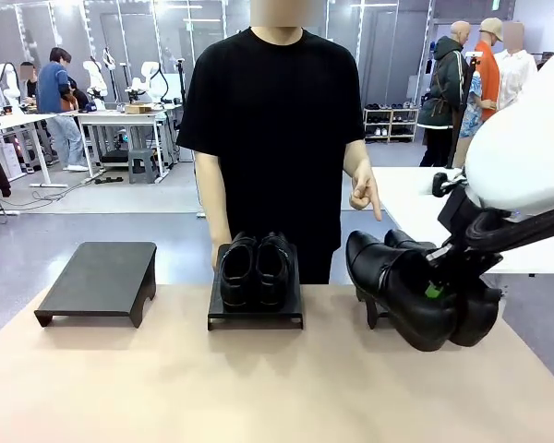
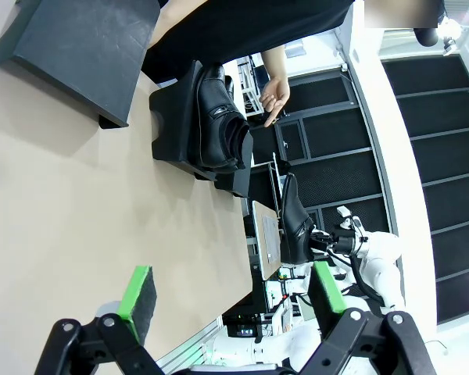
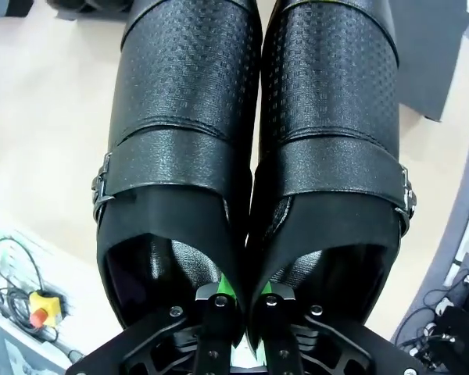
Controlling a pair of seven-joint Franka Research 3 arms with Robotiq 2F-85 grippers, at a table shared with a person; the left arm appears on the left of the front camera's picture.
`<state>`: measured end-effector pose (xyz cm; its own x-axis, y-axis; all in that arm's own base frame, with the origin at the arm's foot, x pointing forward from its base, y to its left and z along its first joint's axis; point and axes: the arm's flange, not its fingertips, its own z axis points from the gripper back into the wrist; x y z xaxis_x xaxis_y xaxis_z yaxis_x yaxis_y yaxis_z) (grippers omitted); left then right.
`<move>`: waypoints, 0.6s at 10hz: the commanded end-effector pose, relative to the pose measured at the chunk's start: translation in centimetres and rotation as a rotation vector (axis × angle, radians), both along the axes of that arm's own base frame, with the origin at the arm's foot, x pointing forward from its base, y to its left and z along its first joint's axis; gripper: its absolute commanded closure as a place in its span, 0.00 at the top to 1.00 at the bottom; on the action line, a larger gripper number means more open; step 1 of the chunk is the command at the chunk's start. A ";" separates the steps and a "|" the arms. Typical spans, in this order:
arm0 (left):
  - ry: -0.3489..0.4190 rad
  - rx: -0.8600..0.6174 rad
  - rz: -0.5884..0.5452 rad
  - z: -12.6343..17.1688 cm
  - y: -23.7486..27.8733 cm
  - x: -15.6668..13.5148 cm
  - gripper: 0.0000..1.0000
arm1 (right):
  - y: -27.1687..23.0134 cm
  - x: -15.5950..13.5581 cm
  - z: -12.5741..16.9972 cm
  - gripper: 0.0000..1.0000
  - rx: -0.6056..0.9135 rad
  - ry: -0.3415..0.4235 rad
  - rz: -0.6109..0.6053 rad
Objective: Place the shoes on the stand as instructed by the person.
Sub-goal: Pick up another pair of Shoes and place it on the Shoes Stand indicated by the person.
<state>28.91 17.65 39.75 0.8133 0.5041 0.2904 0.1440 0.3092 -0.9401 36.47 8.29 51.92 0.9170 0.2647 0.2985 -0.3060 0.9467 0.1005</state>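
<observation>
Jaws of the right gripper (image 1: 433, 289) are clamped on the held pair (image 1: 397, 281) in the front view. A green pad shows in the opening of one of the two shoes, which hang tilted above the table (image 1: 258, 388). Part of a third stand (image 1: 370, 312) shows just under them. Above it, the person's hand (image 1: 364, 194) points a finger downward. Farther from these jaws the other pair (image 1: 256, 269) sits side by side on the middle stand (image 1: 256, 319), and beyond that stands a bare stand (image 1: 97, 277).

From the left wrist, the left gripper (image 2: 230, 297) has its jaws wide apart over the table with nothing between them. Well ahead of them lie the bare stand, the other pair on the middle stand, the pointing hand and the held pair in the air.

The right wrist view shows the grip itself, which the front view hides. One of the fingers (image 3: 211, 312) goes into each shoe's opening, pinching the two adjoining inner walls together. The straps and uppers run away from the jaws.
</observation>
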 end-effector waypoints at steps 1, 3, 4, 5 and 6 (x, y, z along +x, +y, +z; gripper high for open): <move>0.000 -0.024 0.004 0.6 -0.1 0.1 1.00 | -1.6 2.0 0.8 0.00 0.001 -0.047 -0.072; 0.000 -0.024 0.004 0.6 -0.1 0.1 1.00 | -2.6 2.1 1.3 0.00 0.060 -0.061 -0.103; 0.000 -0.024 0.004 0.6 -0.1 0.1 1.00 | -2.4 1.3 1.3 0.00 0.068 -0.055 -0.096; 0.000 -0.024 0.004 0.6 -0.1 0.1 1.00 | -2.8 1.7 0.1 0.00 0.025 -0.022 -0.070; 0.000 -0.024 0.004 0.6 -0.1 0.1 1.00 | -2.8 1.7 0.1 0.00 0.025 -0.022 -0.070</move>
<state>28.91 17.65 39.75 0.8133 0.5042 0.2904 0.1439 0.3091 -0.9401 38.14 5.27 51.58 0.9306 0.1872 0.3145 -0.2364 0.9634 0.1261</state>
